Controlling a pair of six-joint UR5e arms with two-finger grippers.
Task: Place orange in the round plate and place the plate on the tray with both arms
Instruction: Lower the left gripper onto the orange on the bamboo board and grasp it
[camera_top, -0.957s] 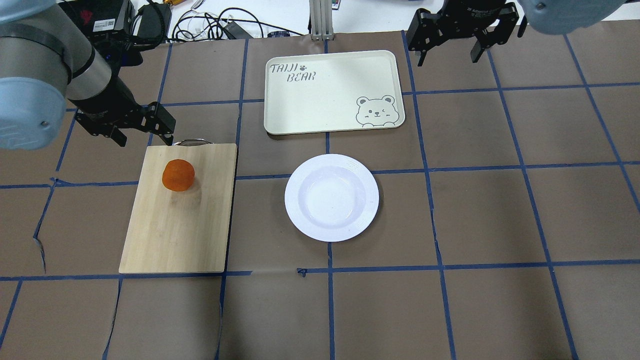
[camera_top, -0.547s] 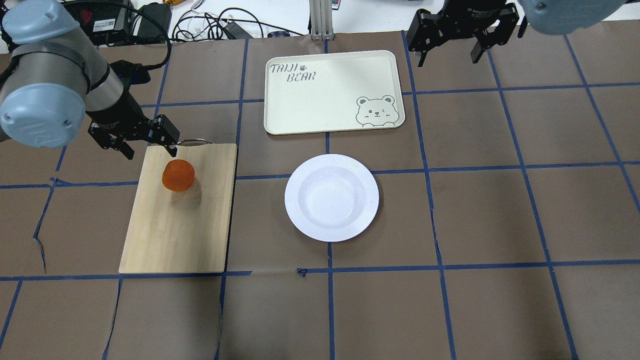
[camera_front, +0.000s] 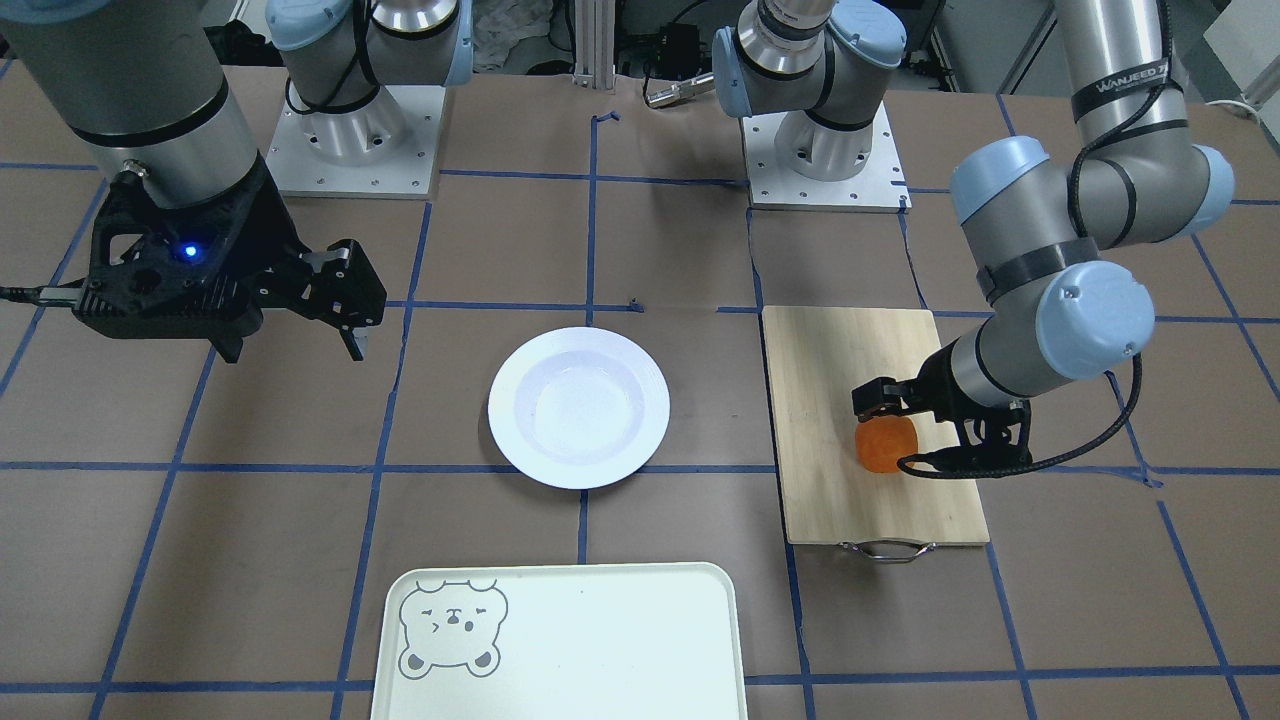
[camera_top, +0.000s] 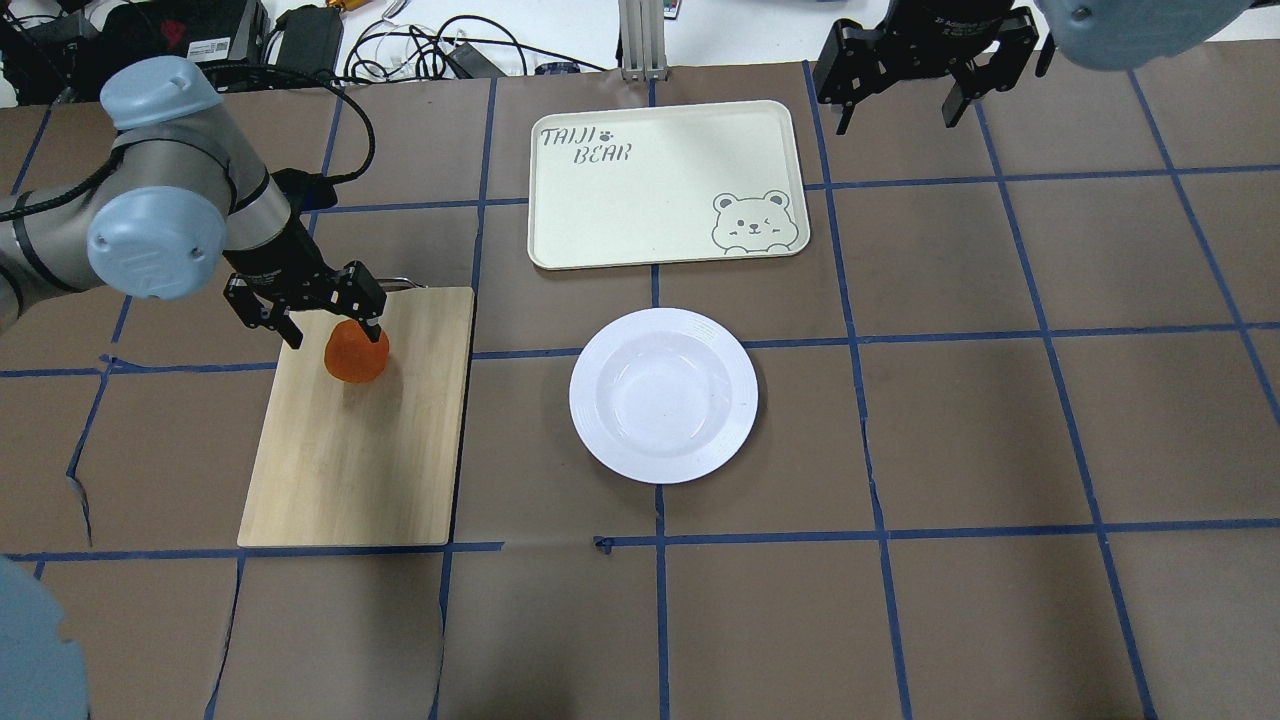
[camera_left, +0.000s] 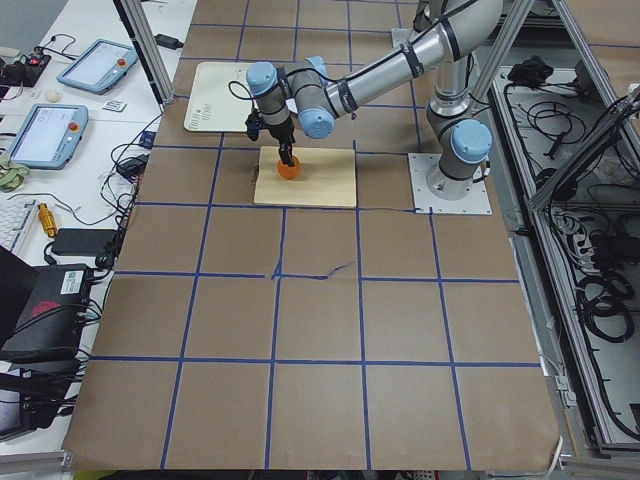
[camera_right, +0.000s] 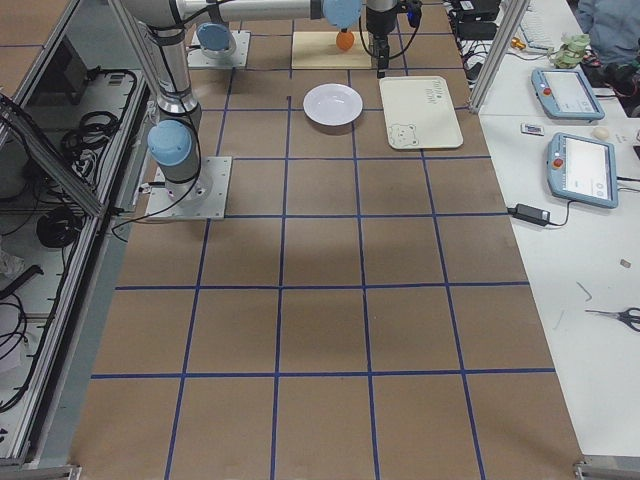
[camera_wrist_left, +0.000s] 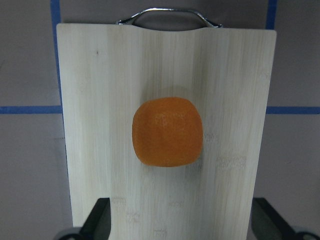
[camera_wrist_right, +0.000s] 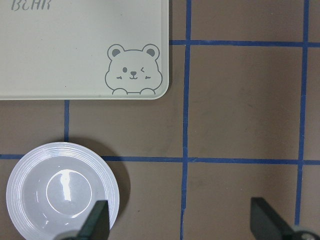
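The orange (camera_top: 356, 356) sits on a wooden board, also seen as the orange (camera_front: 884, 446) and, in the left wrist view, the orange (camera_wrist_left: 167, 131) with nothing touching it. My left gripper (camera_top: 333, 335) hangs open just over the fruit's far side, its fingers (camera_wrist_left: 97, 220) spread wider than the fruit. The white round plate (camera_top: 663, 395) lies bare at mid-table. Beyond it lies the pale tray (camera_top: 665, 185) with a bear face. My right gripper (camera_top: 895, 110) hovers open past the tray's right end, looking down on the tray (camera_wrist_right: 75, 50) and the plate (camera_wrist_right: 62, 192).
The wooden board (camera_top: 355, 450) with a metal handle (camera_wrist_left: 167, 12) lies left of the plate. Brown paper with blue tape lines covers the table. Cables and boxes (camera_top: 300, 40) crowd the far edge.
My left arm has swung in and down, bringing its open gripper from beside the board's far corner to just over the orange. The right gripper, plate and tray have not moved.
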